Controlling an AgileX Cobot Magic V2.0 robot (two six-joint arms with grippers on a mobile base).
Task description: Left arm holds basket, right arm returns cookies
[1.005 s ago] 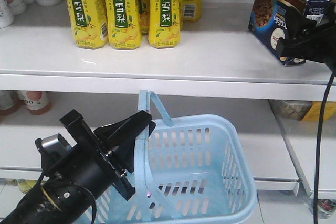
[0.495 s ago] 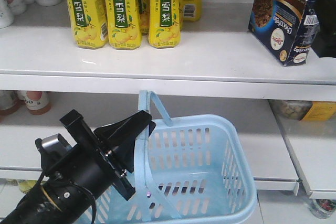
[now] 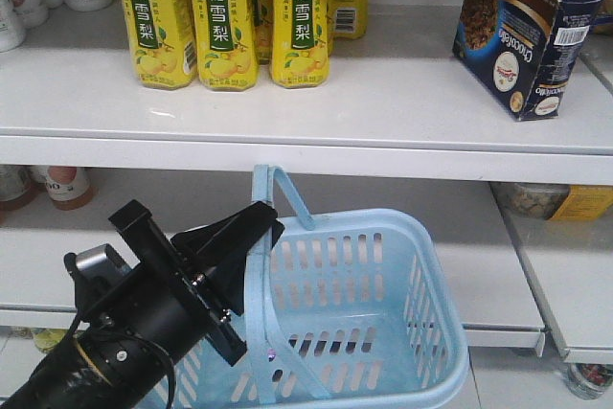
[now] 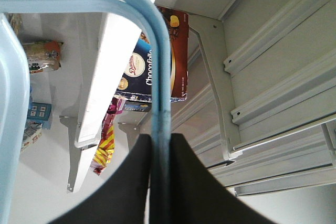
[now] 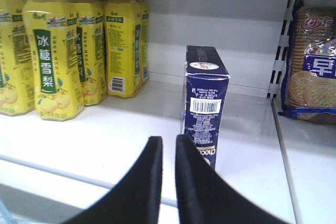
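we face white store shelving, and we take the upper shelf (image 3: 383,93) as our landmark. on that shelf the cookies (image 3: 522,31) stand upright at its right end, well apart from the yellow drink bottles (image 3: 230,16) lined up at its left. in the right wrist view the cookies (image 5: 205,106) rest free on the shelf, barcode end toward us, with the right pincer (image 5: 168,177) drawn well back from the box and not touching it; its two fingers lie nearly together with a thin gap, holding nothing. packs of round crackers (image 5: 312,72) sit past the divider to the right. below the upper shelf the light blue basket (image 3: 383,332) hangs with nothing inside, and the left pincer (image 3: 244,246) is clenched on one raised hoop handle (image 4: 157,66), which runs straight between the black fingers in the left wrist view.
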